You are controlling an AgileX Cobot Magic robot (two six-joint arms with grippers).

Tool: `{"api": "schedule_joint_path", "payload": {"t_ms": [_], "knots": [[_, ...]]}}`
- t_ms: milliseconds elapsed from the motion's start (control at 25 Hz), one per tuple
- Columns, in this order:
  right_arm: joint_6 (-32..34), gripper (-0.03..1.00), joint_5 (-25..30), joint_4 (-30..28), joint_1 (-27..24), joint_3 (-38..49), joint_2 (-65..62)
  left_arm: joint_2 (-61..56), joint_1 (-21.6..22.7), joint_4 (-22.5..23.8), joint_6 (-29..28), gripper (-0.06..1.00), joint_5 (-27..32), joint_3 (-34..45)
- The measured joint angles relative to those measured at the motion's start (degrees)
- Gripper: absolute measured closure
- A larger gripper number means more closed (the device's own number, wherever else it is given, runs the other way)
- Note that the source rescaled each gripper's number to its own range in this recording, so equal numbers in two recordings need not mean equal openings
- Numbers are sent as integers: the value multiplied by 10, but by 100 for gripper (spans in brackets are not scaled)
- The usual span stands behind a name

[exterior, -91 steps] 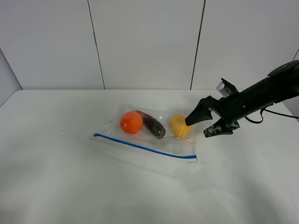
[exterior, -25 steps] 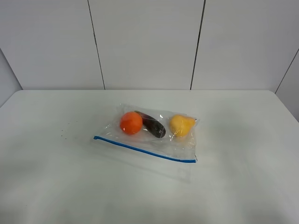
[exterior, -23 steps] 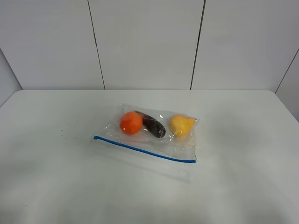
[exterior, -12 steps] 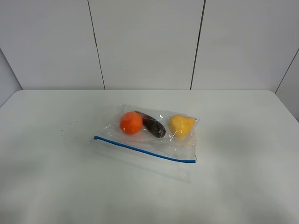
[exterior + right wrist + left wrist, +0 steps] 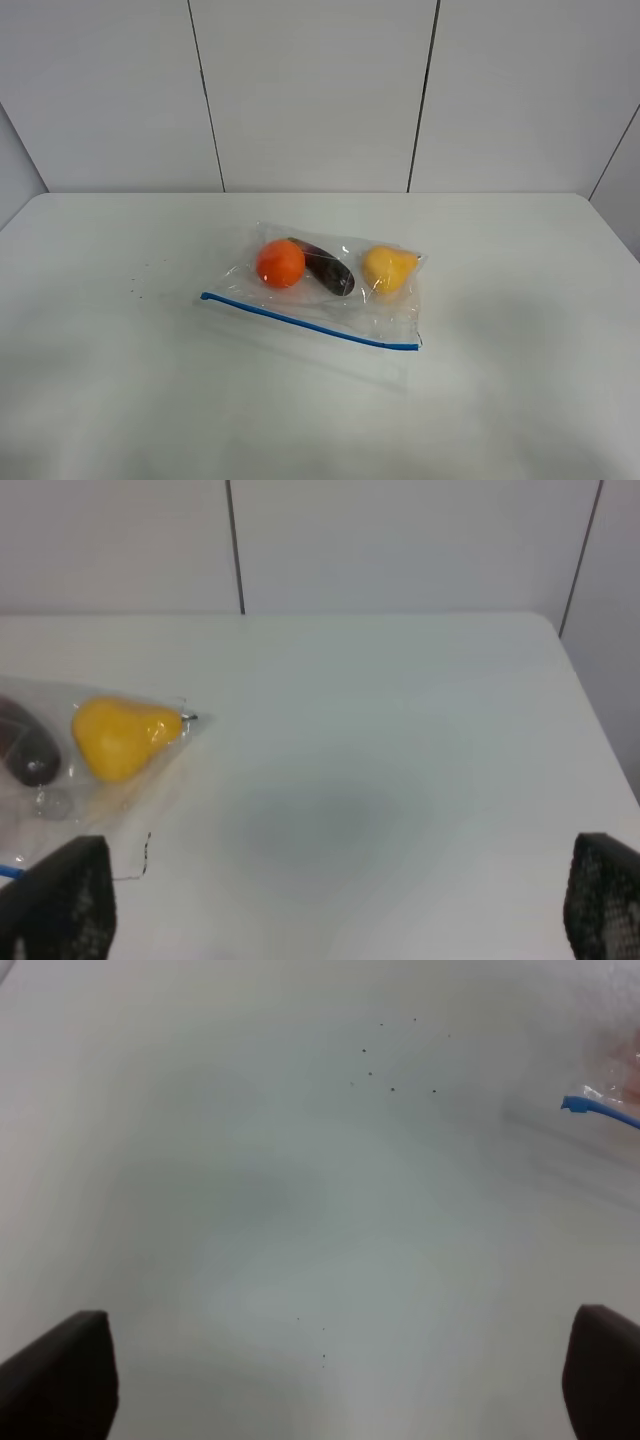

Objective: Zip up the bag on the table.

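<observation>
- My right arm, which was hanging over the far right end of the clear rectangular plastic zip bag [image 5: 322, 285] a few seconds ago, has pulled right out of the overhead view; nothing has moved in the last second.
- The bag lies flat near the middle of the large white flat table [image 5: 120, 400], its blue zipper strip [image 5: 308, 320] along the near edge, running from left to right and slanting nearer.
- Inside I see the round orange fruit [image 5: 281, 263], the dark purple fruit [image 5: 330, 270] just beside it, and the yellow fruit [image 5: 386, 268] at the right end.
- The left gripper [image 5: 330, 1380] is spread wide and empty, hovering over bare table with the strip's left tip [image 5: 590, 1107] in its view.
- The right gripper [image 5: 335, 910] is likewise released, holding nothing, to the right of the bag.
- I judge the zipping finished, or the arms parked; I cannot tell from here whether the seal is fully closed.
</observation>
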Motion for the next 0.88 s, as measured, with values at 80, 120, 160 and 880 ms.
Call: {"api": "schedule_joint_path", "payload": {"t_ms": [80,120,160,880], "knots": [[0,-3,1,1,0,1,0,0,0,0,0,-6,0,0],[0,-3,1,1,0,1,0,0,0,0,0,-6,0,0],[0,-3,0,3,0,1,0,0,0,0,0,-6,0,0],[0,-3,-2,0,0,51,0,0,0,0,0,-6,0,0]]}}
